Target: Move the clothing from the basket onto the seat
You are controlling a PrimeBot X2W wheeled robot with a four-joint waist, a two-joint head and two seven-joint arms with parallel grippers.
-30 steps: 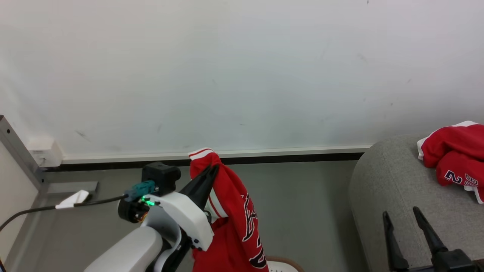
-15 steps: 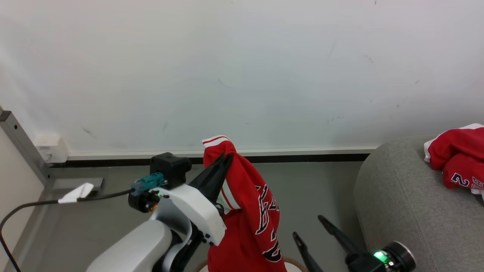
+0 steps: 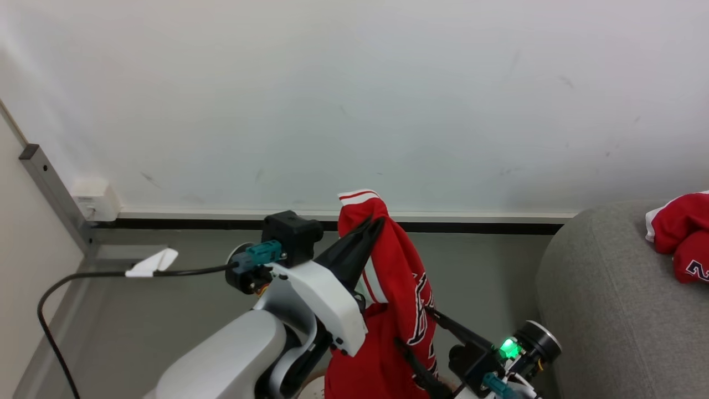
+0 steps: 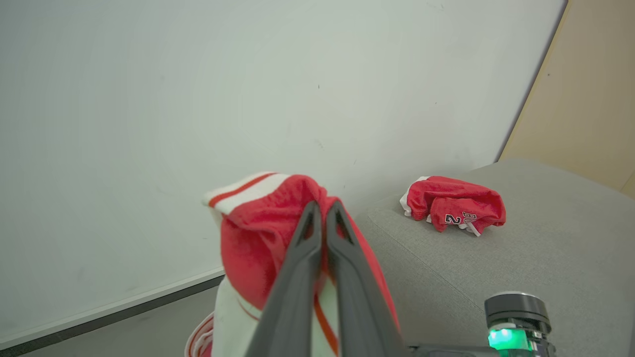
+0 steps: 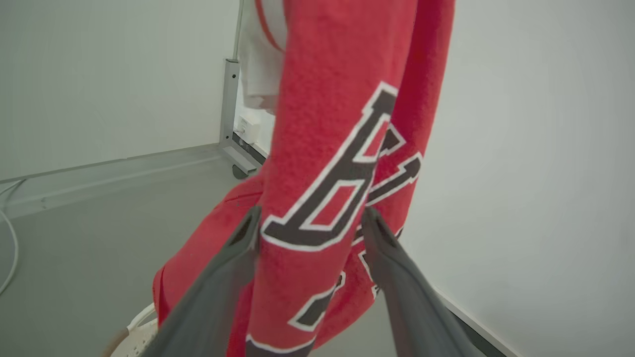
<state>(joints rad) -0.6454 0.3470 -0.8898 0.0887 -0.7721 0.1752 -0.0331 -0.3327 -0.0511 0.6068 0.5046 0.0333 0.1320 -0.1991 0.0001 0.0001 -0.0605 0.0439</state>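
Note:
My left gripper (image 3: 376,223) (image 4: 321,206) is shut on the top of a red jersey (image 3: 396,288) (image 4: 258,248) with white stripes and black-and-white lettering. The jersey (image 5: 342,148) hangs down from it above the floor. My right gripper (image 3: 412,327) (image 5: 312,213) is open, one finger on each side of the hanging cloth near the lettering. A bit of the white perforated basket (image 5: 138,337) shows below the jersey. The grey seat (image 3: 609,310) (image 4: 496,258) stands to the right, and another red garment (image 3: 681,233) (image 4: 454,208) lies bunched on it.
A white wall with a dark baseboard (image 3: 471,227) runs behind. A black cable with a white tag (image 3: 152,263) hangs from my left arm above the grey floor, in front of a metal post (image 3: 55,194) and a wall box (image 3: 94,197). A beige panel (image 4: 585,99) stands beyond the seat.
The camera has shifted. My right gripper has swung left from in front of the seat to the hanging jersey and now straddles it. My left gripper still holds the jersey up.

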